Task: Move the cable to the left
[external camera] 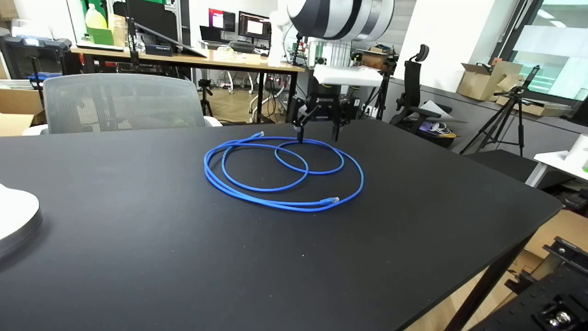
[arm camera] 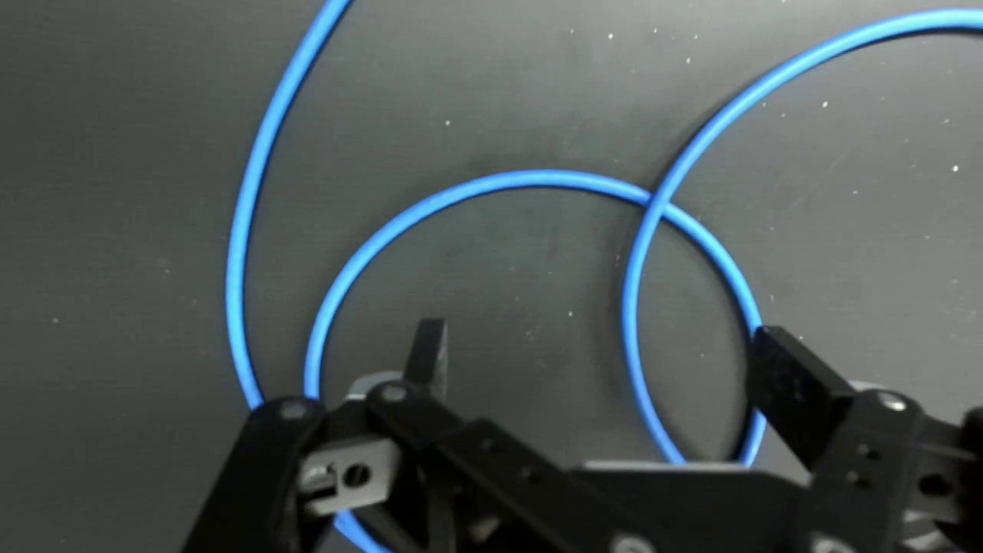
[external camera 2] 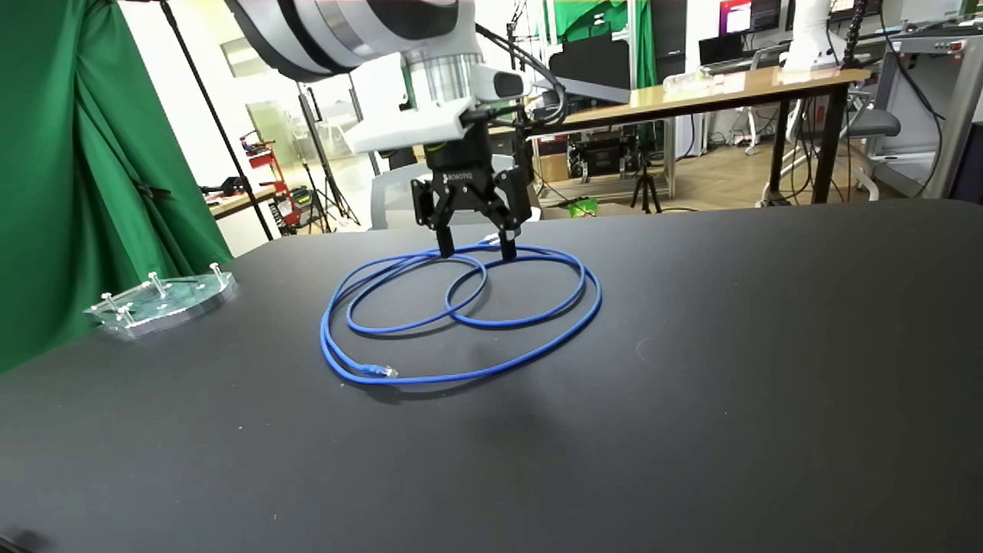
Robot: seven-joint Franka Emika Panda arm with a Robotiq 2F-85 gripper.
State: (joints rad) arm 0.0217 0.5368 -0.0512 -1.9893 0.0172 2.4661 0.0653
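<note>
The bright-blue cable [external camera: 262,189] lies in loose overlapping loops on the black table, and it also shows in an exterior view [external camera 2: 491,324]. Its two pale connector tips show in both exterior views, one at the near side of the coil and one at the far side. My gripper [external camera: 318,138] is over the far part of the loops, pointing down, also in an exterior view [external camera 2: 477,253]. In the wrist view the gripper [arm camera: 597,338] is open with its fingers wide apart. Stretches of the cable [arm camera: 537,178] pass below and between them. Nothing is held. The gripper body hides part of the loops.
The black table [external camera: 183,276] has its edge at the right in an exterior view. A white rounded object [external camera: 16,214] stands at its left. A clear plate with bolts [external camera 2: 165,299] lies on the table. A grey chair [external camera: 124,101] stands behind the table.
</note>
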